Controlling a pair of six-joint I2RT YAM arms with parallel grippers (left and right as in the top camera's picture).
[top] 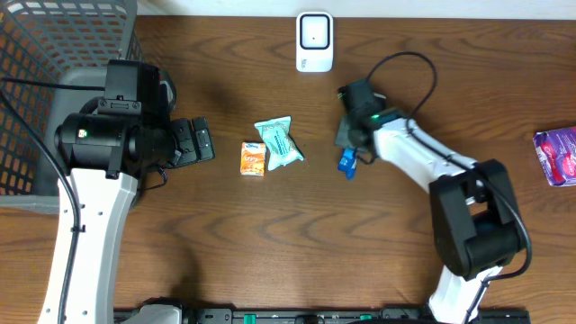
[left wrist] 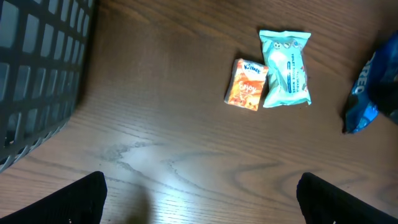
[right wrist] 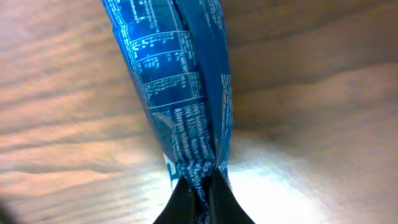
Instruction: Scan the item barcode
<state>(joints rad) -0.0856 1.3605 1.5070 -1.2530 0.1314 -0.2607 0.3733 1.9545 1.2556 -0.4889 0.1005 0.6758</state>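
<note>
Pinching the blue snack packet (right wrist: 180,81) tight, right gripper (right wrist: 202,194) clamped on its crimped edge.
Left gripper (left wrist: 199,202) hangs spread wide above the wooden bench (left wrist: 161,124).

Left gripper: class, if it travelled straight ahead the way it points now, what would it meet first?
Probably the orange snack packet, lying just ahead of the open left gripper, with the teal packet beside it. Its height is unclear, so it might pass over.

Dark wooden table (top: 297,243), pale wall (top: 450,5)
</note>
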